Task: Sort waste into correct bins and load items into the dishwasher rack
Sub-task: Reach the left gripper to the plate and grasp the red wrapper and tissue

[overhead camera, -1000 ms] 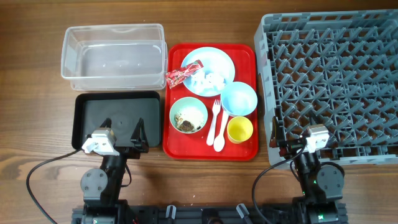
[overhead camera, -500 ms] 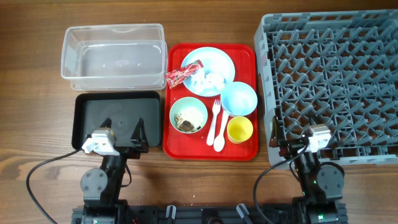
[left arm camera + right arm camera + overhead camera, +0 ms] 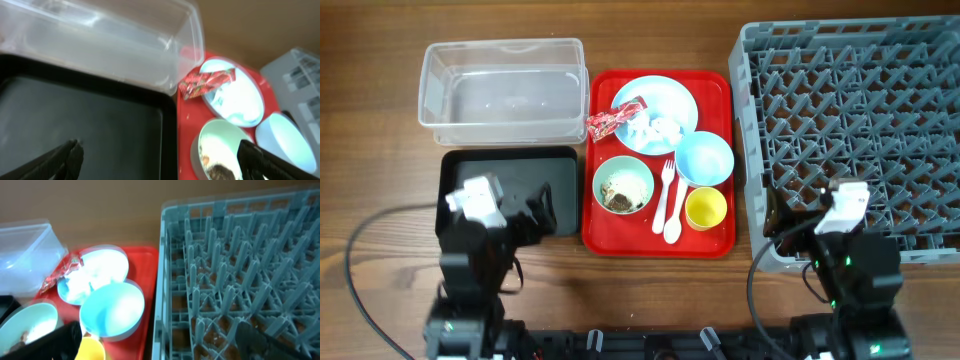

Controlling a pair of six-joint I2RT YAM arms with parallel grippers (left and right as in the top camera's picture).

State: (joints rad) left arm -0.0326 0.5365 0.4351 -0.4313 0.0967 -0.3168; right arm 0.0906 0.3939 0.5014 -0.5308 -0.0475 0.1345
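On the red tray (image 3: pixel 720 85) lie the light blue plate (image 3: pixel 670 98) with the red snack wrapper (image 3: pixel 612 117) and white tissue (image 3: pixel 655 129), the pale green bowl (image 3: pixel 623 185) with food scraps, the small blue bowl (image 3: pixel 705 158), the yellow cup (image 3: pixel 705 208), and the white fork and spoon (image 3: pixel 668 200). The clear tub (image 3: pixel 502 90) and black tray (image 3: pixel 505 175) lie left. The grey rack (image 3: pixel 860 130) stands right. My left gripper (image 3: pixel 542 215) is open over the black tray (image 3: pixel 90 125), empty. My right gripper (image 3: pixel 772 222) is open at the rack's (image 3: pixel 240 260) front left corner, empty.
The wooden table (image 3: pixel 370 150) surrounds everything. The red tray sits between the two bins and the rack. In the left wrist view the wrapper (image 3: pixel 205 82) lies by the tub's corner (image 3: pixel 185 45). The right wrist view shows the blue bowl (image 3: pixel 112 310) beside the rack's wall.
Both arms have risen and moved forward: the left gripper is now over the black tray, the right gripper at the rack's front left corner. Nothing on the tray has moved.
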